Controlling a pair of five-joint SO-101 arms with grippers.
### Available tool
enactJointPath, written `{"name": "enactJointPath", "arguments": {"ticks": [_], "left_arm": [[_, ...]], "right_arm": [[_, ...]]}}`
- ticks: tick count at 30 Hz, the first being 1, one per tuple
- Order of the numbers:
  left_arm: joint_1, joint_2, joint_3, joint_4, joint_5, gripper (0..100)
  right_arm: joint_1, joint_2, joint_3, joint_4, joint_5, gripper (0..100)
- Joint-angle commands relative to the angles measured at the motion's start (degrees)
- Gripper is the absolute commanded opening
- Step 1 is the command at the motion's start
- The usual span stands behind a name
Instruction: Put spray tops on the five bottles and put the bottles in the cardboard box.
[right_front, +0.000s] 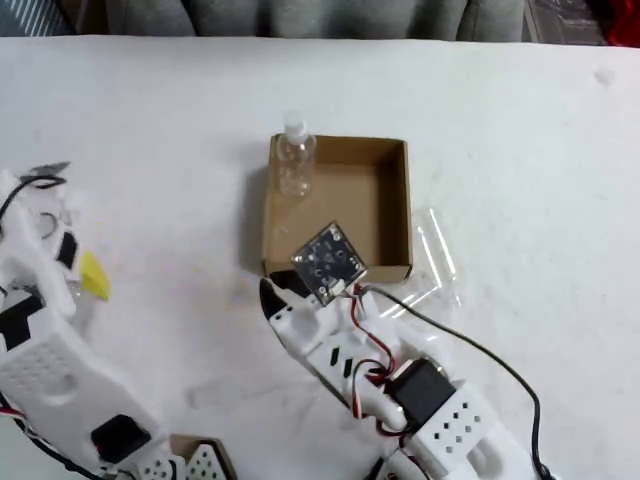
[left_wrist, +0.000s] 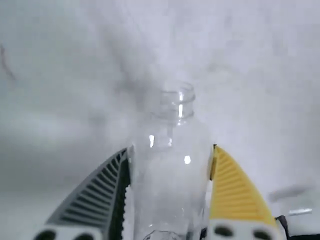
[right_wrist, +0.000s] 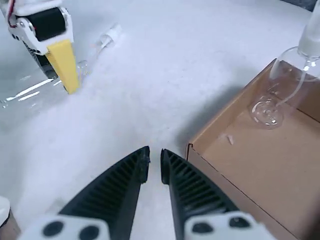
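My left pincer (left_wrist: 170, 150) was closed on an uncapped bottle (left_wrist: 172, 100), the grey and yellow fingers pressed against its two sides below the shoulder, the open neck pointing away from the wrist; the right wrist view suggested it lay low against the table (right_front: 520, 150), well to the left of the cardboard box (right_front: 266, 215). My right pincer (right_wrist: 154, 162) was all but closed, only a narrow slit between the fingers, and held nothing; it sat just beside the near left corner of the box. One capped bottle (right_front: 296, 160) stood inside the box at its far left corner. A loose spray top (right_wrist: 107, 35) lay on the table near the left pincer. What appeared to be loose bottles (right_front: 435, 250) lay just beside the right wall of the box. Risks, in my judgement: the clear plastic was smooth and thin, so the held bottle could twist or slide out under sideways load, or buckle if squeezed harder; the spray top was small and might skid when grasped; a careless swing of the right pincer could nudge the box and topple the standing bottle
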Motion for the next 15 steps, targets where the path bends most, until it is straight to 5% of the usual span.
{"name": "enactJointPath", "arguments": {"ticks": [1, 15], "left_arm": [[-3.21, -7.34, -6.33, 5.19, -7.74, 2], [-16.13, -18.59, -7.12, 3.87, -8.62, 2]], "right_arm": [[-0.13, 0.31, -1.93, -0.31, 0.53, 1.5], [-1.89, 0.31, 0.7, -3.3, 0.53, 1.5]]}}
